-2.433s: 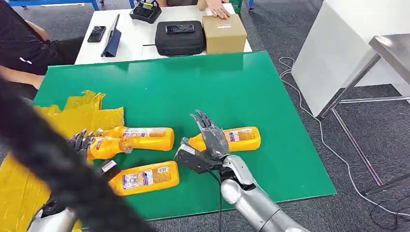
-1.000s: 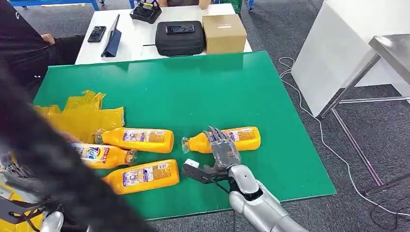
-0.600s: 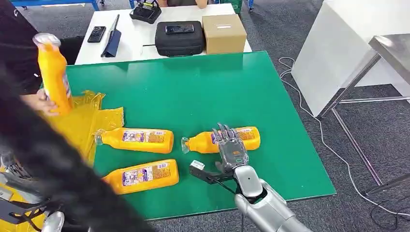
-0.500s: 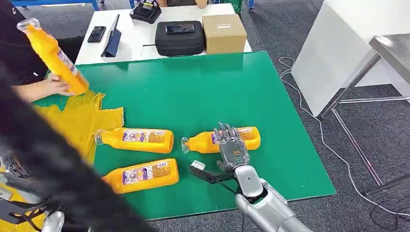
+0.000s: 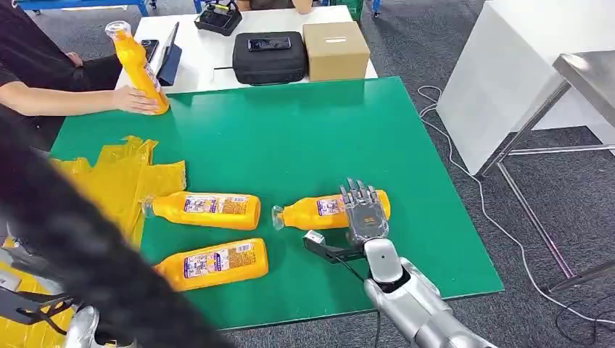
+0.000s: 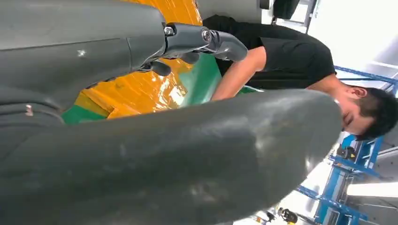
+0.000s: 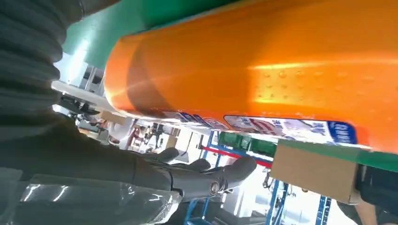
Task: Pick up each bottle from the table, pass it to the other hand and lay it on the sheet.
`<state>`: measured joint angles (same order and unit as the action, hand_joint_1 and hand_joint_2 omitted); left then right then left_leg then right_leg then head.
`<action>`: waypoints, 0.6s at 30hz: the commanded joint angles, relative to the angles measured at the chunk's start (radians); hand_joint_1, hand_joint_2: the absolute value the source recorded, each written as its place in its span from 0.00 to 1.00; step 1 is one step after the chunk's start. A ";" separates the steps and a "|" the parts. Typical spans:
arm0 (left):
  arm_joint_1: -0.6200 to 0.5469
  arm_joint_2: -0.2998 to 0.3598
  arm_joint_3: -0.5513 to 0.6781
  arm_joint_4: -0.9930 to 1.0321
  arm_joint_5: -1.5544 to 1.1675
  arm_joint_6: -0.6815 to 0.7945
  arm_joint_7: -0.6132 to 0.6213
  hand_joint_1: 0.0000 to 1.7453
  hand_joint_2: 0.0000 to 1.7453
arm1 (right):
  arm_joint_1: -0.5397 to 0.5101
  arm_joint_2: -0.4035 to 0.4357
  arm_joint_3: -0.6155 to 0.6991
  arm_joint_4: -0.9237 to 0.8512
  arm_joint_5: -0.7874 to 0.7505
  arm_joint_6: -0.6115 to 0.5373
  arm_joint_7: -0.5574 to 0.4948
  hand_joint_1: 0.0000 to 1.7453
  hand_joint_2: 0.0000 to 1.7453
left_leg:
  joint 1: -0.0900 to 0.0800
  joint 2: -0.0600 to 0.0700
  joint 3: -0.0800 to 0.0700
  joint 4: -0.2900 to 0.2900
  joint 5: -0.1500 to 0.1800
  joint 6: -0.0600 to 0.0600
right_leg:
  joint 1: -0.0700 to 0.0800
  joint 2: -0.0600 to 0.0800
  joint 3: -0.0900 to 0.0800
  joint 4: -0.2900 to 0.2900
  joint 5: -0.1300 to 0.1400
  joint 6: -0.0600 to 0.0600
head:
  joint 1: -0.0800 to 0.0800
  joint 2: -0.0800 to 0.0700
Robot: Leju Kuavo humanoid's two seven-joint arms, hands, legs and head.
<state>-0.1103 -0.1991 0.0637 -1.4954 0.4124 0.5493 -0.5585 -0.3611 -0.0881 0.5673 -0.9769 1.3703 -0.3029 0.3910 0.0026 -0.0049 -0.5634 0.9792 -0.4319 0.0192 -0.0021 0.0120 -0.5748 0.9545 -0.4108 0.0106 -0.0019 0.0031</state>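
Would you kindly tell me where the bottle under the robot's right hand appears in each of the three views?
Head view: the bottle lies on the green table, right of centre, with the right hand above its base.
Left wrist view: not in it.
Right wrist view: the orange body spans the upper picture.
Shared landmark: the cardboard box.

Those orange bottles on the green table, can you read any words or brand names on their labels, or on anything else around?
No text can be read.
Bottle by the right hand: label too small; blurred in the right wrist view.
Middle bottle: label too small.
Nearest bottle: label too small.
Bottle a person holds upright: label unreadable.
Cardboard box: white sticker, illegible.
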 commanded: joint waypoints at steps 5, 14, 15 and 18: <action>-0.031 0.005 -0.008 0.057 0.009 -0.001 0.000 0.00 0.00 | -0.038 -0.001 -0.003 0.108 -0.004 0.009 -0.005 0.00 1.00 | 0.000 -0.001 0.004 -0.001 0.000 -0.001 | 0.000 -0.003 0.005 -0.002 -0.001 0.001 | 0.000 0.000; -0.031 0.002 0.006 0.050 0.013 -0.001 0.001 0.00 0.00 | -0.046 -0.007 0.015 0.140 0.008 0.055 -0.005 0.00 1.00 | 0.000 -0.001 0.005 -0.001 -0.001 -0.001 | 0.000 -0.003 0.007 -0.001 -0.001 0.000 | 0.000 0.000; -0.031 0.001 0.006 0.049 0.013 -0.001 0.001 0.00 0.00 | -0.044 -0.007 0.017 0.139 0.010 0.054 -0.005 0.00 1.00 | 0.000 -0.001 0.005 -0.001 0.000 -0.001 | 0.000 -0.002 0.006 -0.001 -0.001 0.000 | 0.000 0.000; -0.036 0.002 0.003 0.054 0.013 -0.002 0.001 0.00 0.00 | -0.047 -0.009 0.019 0.132 0.015 0.067 -0.003 0.00 1.00 | 0.000 -0.001 0.005 -0.001 0.000 -0.001 | 0.000 -0.003 0.006 -0.001 -0.001 0.000 | 0.000 0.000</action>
<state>-0.1110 -0.1995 0.0603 -1.4954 0.4227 0.5481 -0.5596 -0.3863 -0.0877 0.5680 -0.9339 1.3786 -0.2636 0.3891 0.0025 -0.0048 -0.5603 0.9792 -0.4320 0.0192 -0.0022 0.0118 -0.5713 0.9543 -0.4109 0.0106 -0.0019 0.0031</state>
